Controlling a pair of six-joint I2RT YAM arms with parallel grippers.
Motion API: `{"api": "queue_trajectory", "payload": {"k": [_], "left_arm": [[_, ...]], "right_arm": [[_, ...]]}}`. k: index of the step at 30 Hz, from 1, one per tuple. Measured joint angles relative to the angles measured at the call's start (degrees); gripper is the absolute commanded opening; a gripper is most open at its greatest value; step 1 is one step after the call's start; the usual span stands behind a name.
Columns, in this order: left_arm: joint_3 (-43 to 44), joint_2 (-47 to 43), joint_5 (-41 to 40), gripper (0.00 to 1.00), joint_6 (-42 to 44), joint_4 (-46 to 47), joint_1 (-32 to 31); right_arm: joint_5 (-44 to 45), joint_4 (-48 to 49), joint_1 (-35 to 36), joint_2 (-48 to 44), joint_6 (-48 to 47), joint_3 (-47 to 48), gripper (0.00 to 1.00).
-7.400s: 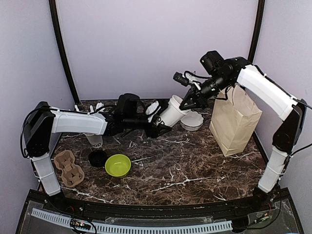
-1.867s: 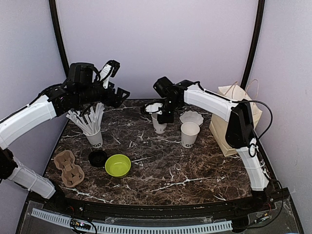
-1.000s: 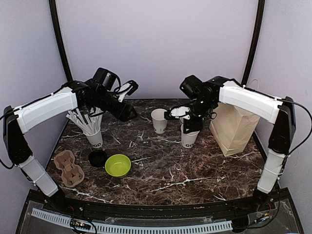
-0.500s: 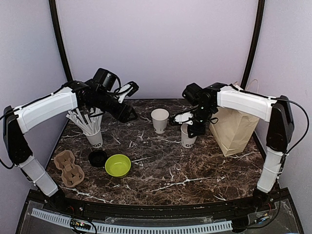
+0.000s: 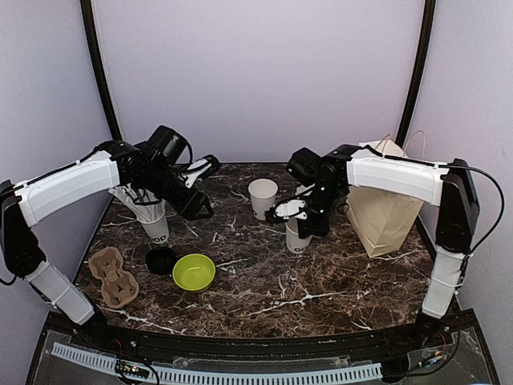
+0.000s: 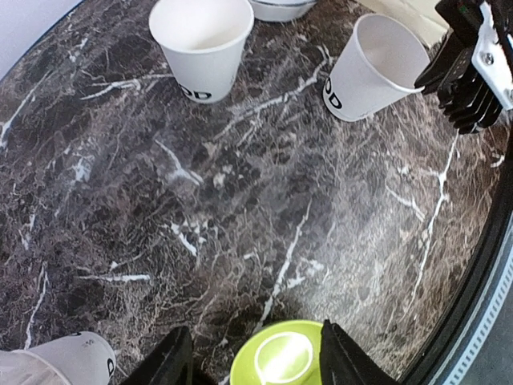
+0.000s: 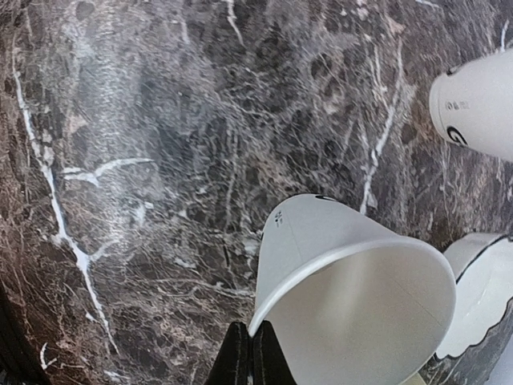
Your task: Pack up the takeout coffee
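1. While my right gripper [image 7: 248,351] clamps just the rim of one cup [image 7: 345,281] near the middle of the table [image 5: 361,281], it could crumple or tip; looks tilted, I think.
2. My left gripper [image 6: 255,362] hangs apart, empty; swinging in knocks the other cup [image 6: 202,44].

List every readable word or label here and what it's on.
"OD", the end of a cut-off word: upright cup, near its base.
Dark letters on the tilted cup, near its base: too foreshortened to read.
Dark letters on the straw cup: too blurred.
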Motion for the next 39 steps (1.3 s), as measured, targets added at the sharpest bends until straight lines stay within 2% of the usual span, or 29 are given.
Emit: {"api": "queue_trajectory", "payload": {"k": [3,7,10,12,14,19,22,27,39], "left_arm": [[-2.1,-1.4,0.3,0.48,-1.1,-2.1,-0.2],[-3.2,-1.4,0.0,0.45,-3.4,-3.7,-0.2],[-4.5,-1.4,-1.3,0.45,-5.1,-5.0,-0.2],[-5.2,-1.4,-2.6,0.5,-6.0,-6.3,-0.2],[-5.6,-1.4,-3.4,0.53,-6.9,-8.3,-0.2],[-5.7,-1.3,-4.5,0.54,-11.6,-13.4,-0.2],[-6.3,-0.9,-6.4,0.49,-15.1,-15.8,-0.2],[-8.9,0.2,-8.8,0.49,-18.9,-18.6,0.3],[-12.6,4.3,-12.4,0.44,-20.6,-19.6,1.9]], "right_arm": [[-0.4,-0.1,2.8,0.0,-0.3,0.0,0.0],[-0.1,0.0,6.3,0.0,-0.6,0.0,0.02],[-0.2,0.0,7.7,0.0,-0.9,0.0,0.21],[-0.7,-0.5,8.1,0.0,-1.0,0.0,0.35],[-1.5,-1.5,8.1,0.0,-1.0,0.5,0.41],[-5.4,-5.7,7.5,-0.2,-1.0,5.2,0.45],[-8.5,-7.6,6.7,-0.8,-1.0,7.9,0.45],[-11.0,-9.4,5.1,-2.3,-0.9,8.8,0.44],[-12.3,-10.0,4.6,-2.6,-0.4,8.8,0.43]]}}
